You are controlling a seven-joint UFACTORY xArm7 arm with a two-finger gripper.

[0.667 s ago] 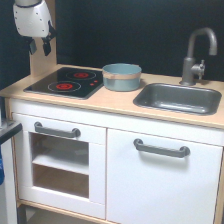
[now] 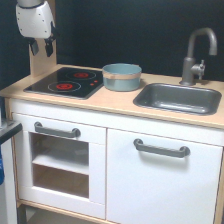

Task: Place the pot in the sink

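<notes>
- We saw the gripper (image 2: 42,47) hanging high at the exterior view's left, above the back corner of the hob (image 2: 65,82), holding nothing; its two dark fingers (image 2: 49,47) pointed down with a narrow gap between them, though the blur kept us from judging that gap closely.
- The pot (image 2: 121,76) stood upright on the counter (image 2: 115,102), below the gripper and off toward the exterior view's right, touching or just beside the hob's far edge.
- The sink (image 2: 178,98) lay farther from the gripper than the pot did, on the same side, with the pot between the two.
- We judged the first risk to be the grasp: the pot's wall looked straight and smooth, and a narrow-set gripper would have to pinch the thin rim, so a shallow bite could let the pot tip or slip.
- We judged a second risk in the approach: coming down off-centre could shove the pot along the smooth counter rather than catch it.
- We judged a third risk at the far end: the tall bent faucet (image 2: 197,52) rose behind the sink, and a high carry could knock into it; a low carry could clip the sink's flat rim.
- The pot was round, shallow and grey-blue, with a tan wood-coloured band under its rim.
- The sink was a dark grey basin with rounded corners and a dull metallic sheen.
- The hob was flat, glossy black with red rings; the counter was pale wood over white cabinet fronts with grey bar handles (image 2: 161,148).
</notes>
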